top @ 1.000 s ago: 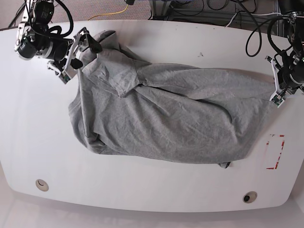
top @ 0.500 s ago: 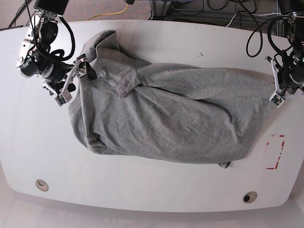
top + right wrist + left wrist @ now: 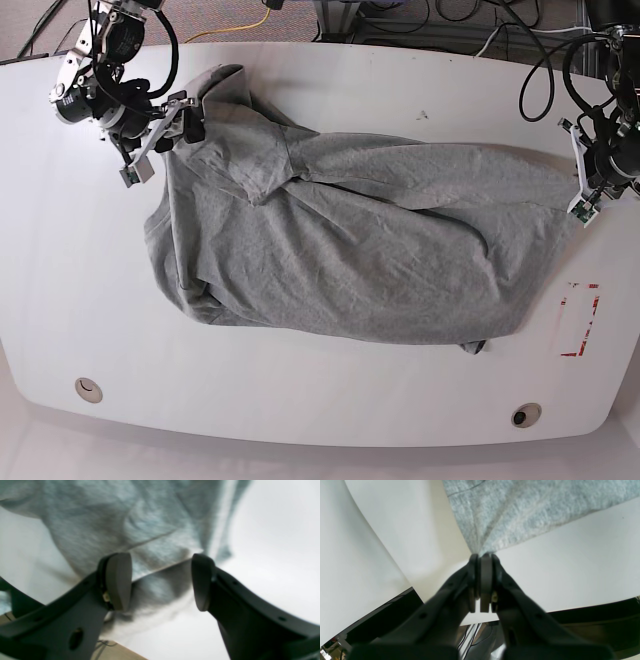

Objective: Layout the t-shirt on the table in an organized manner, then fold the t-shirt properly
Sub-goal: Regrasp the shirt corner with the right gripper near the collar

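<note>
left end effector (image 3: 483,562) clamped on t-shirt (image 3: 520,512) edge, right end effector (image 3: 161,580) parted over fabric

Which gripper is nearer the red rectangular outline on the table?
Left. The left gripper pinches the t-shirt edge just above the red outline; the right gripper is at the far end.

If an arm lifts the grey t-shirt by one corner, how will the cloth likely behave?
The t-shirt will probably hang limp: it lies wrinkled and folded over itself. Where the left gripper pinches a corner, the cloth gathers to a point, so it is likely soft and light. Dragged across the glossy table, it would probably slide easily.
</note>
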Tool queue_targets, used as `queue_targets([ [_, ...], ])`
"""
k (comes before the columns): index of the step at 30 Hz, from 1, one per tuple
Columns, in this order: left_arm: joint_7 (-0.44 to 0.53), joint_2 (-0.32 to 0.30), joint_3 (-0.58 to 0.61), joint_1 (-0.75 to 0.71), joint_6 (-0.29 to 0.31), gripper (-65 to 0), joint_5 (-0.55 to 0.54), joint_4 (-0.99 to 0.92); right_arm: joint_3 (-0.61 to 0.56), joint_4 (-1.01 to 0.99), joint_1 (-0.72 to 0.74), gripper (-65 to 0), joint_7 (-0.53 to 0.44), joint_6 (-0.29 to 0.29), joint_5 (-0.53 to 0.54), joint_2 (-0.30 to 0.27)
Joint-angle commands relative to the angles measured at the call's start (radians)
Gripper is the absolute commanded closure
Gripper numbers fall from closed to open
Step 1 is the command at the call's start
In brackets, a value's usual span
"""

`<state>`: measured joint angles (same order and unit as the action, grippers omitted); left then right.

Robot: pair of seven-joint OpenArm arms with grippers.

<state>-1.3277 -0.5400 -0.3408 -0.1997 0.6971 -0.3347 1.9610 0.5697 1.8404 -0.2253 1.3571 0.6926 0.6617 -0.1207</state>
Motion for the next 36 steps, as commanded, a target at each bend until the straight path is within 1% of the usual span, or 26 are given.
queue_targets([
  [1,0.006,-0.018,-0.007,0.01,0.001,0.0,0.006,0.013,0.006,0.023,0.007,-35.5,-0.02,0.006,0.023,0.002],
  [4,0.006,-0.018,-0.007,0.01,0.001,0.0,0.006,0.013,0.006,0.023,0.01,-35.5,-0.02,0.006,0.023,0.014],
  [10,0.006,-0.018,-0.005,0.01,0.001,0.0,0.006,0.013,0.006,0.022,0.014,-35.5,-0.023,0.006,0.023,0.014],
  [15,0.006,-0.018,-0.005,0.01,0.001,0.0,0.006,0.013,0.003,0.015,0.014,-35.5,-0.057,0.006,0.023,0.011],
  [26,0.006,-0.018,-0.005,0.01,0.001,0.0,0.006,0.013,-0.001,-0.098,0.013,-35.5,-0.104,0.006,0.023,0.008],
  [36,0.007,-0.018,-0.005,0.01,0.001,0.0,0.006,0.013,-0.003,-0.1,0.013,-35.0,-0.103,0.006,0.031,0.013],
])
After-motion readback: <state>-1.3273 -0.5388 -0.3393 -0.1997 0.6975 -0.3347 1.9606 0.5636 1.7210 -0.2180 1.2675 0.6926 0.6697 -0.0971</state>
